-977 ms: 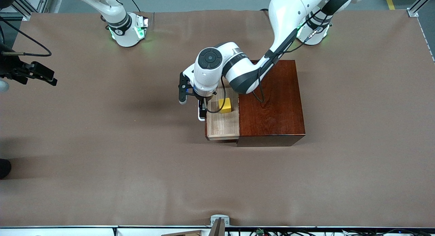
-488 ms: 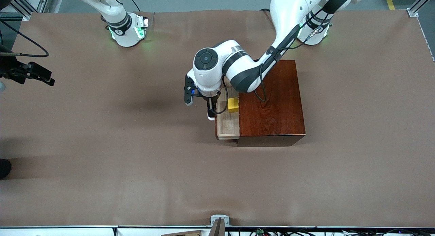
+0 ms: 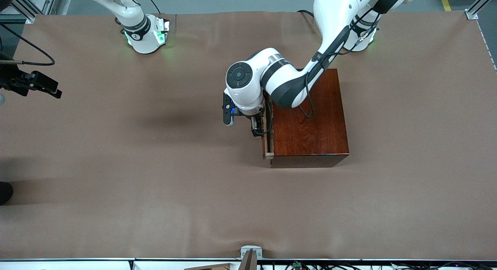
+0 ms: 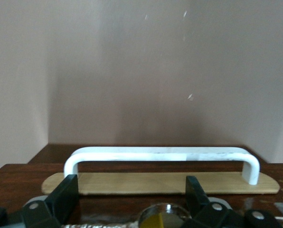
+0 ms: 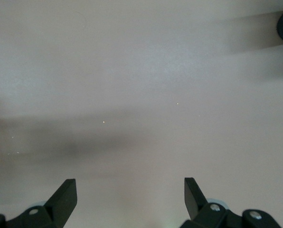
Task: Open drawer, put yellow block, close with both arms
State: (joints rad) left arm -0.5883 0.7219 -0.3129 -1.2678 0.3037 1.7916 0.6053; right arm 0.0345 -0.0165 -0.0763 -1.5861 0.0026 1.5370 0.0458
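Observation:
The mahogany box (image 3: 310,118) stands mid-table. Its drawer (image 3: 265,145) is pushed almost fully in; only a thin pale-wood sliver shows at the side toward the right arm's end. The left gripper (image 3: 256,127) is down at the drawer front, open. In the left wrist view its fingers (image 4: 68,190) stand wide apart over the front's pale top edge (image 4: 160,183), with the white handle (image 4: 160,153) just past them. The yellow block is hidden inside the box. The right gripper (image 3: 52,89) waits open and empty over the table's right-arm end; it also shows in the right wrist view (image 5: 130,185).
The brown table cover (image 3: 155,184) stretches all round the box. The arm bases (image 3: 145,33) stand at the table edge farthest from the front camera. A small metal mount (image 3: 250,252) sits at the nearest edge.
The drawer has slid from half open to nearly shut. The left gripper has moved with it toward the box. The yellow block has gone out of sight inside.

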